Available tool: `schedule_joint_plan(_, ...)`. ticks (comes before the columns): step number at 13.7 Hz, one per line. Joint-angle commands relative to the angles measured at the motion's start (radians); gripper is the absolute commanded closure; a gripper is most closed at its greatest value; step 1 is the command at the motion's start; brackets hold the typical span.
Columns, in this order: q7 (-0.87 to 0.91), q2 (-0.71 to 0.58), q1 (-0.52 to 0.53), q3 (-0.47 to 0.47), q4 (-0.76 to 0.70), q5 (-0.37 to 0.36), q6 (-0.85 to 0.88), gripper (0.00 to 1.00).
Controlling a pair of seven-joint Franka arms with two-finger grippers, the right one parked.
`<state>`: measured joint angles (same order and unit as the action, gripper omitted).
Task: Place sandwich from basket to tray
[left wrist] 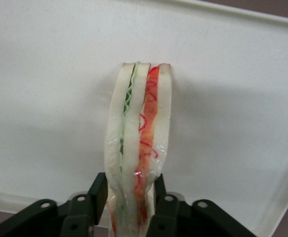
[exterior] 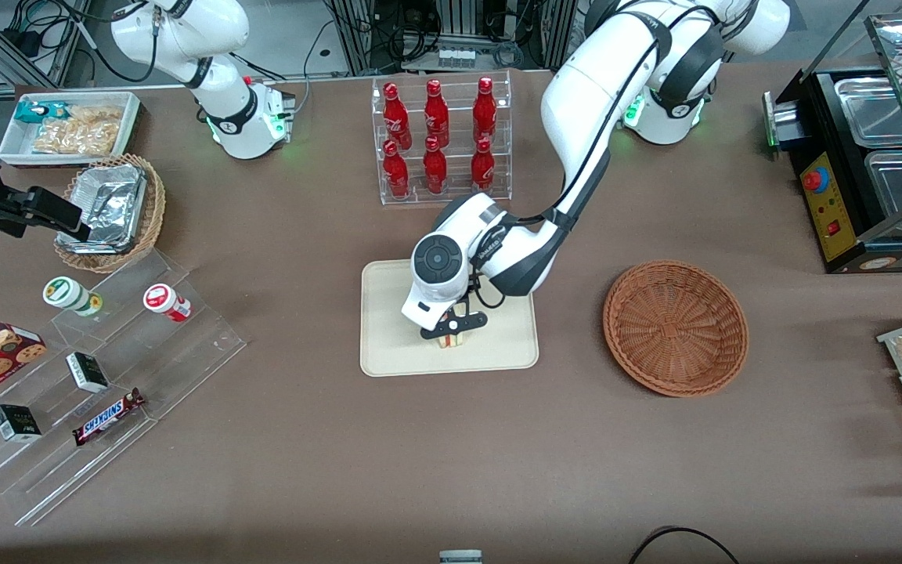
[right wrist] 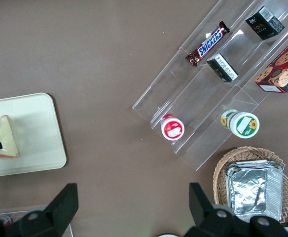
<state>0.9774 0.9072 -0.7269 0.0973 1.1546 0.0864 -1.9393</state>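
Sandwich (left wrist: 139, 143) bread is seen pinched between the jaws of the gripper (exterior: 448, 335), which are closed on its two outer slices. The wedge is held upright over the tray (exterior: 388, 345), its lower edge at or just above the tray surface; contact cannot be told. It sits near the middle of the tray, with bare tray surface left around it on all sides.

The tray is a flat cream plastic rectangle with rounded corners and a low rim, lying near the middle of the table (exterior: 498, 470). The basket (exterior: 676, 327), round, shallow and woven of reddish-brown wicker, is set apart from the tray toward the working arm's end of the table, with open brown table between them. A wide bare strip of table runs from both to the table edge nearest the front camera.

The sandwich is a triangular wedge of pale white bread, and green and red-pink filling layers are shown along its cut edge. A glossy clear wrap appears to cover it.
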Motion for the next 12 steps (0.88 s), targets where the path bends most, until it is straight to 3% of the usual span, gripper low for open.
schedule_joint_plan(1, -0.002, -0.046, -0.008, -0.019, -0.019, -0.022, 0.037, 0.00)
schedule_joint_plan(7, -0.059, -0.166, 0.047, -0.027, -0.009, -0.053, 0.178, 0.00)
schedule_joint_plan(9, -0.080, -0.200, 0.047, -0.100, -0.004, -0.040, 0.255, 0.00)
schedule_joint_plan(12, -0.192, -0.309, 0.118, -0.113, 0.127, -0.039, 0.290, 0.00)
